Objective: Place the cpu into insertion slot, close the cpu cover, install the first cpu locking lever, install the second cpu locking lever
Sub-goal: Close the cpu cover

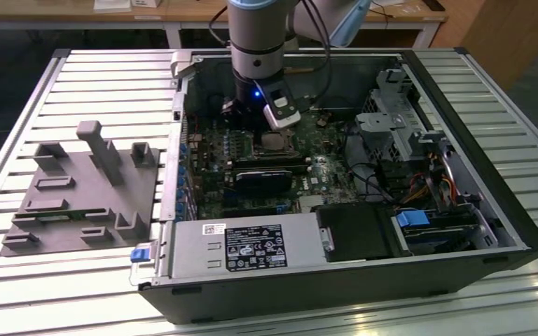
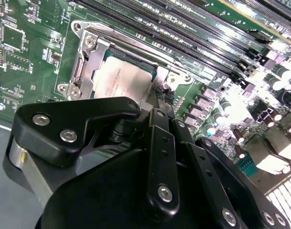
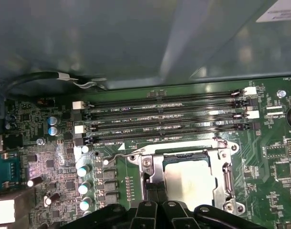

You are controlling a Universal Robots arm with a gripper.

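The cpu point(image 3: 188, 183) point(image 2: 119, 83) lies flat in the insertion slot on the green motherboard inside the open computer case point(image 1: 344, 280). The silvery cpu cover point(image 3: 223, 174) point(image 2: 88, 59) lies down around it, framing the chip's metal top. A thin wire locking lever point(image 3: 118, 155) runs along the socket's side nearest the memory slots. My gripper point(image 3: 155, 193) point(image 2: 165, 114) point(image 1: 253, 124) hangs straight down over the socket's edge, fingers together. The wire is not pinched between them.
Long black memory slots point(image 3: 164, 117) run beside the socket. A black part point(image 1: 264, 178), a power supply point(image 1: 241, 248) and a drive cage point(image 1: 400, 119) crowd the case. A grey fixture block point(image 1: 82, 189) stands on the slatted table at the exterior view's left.
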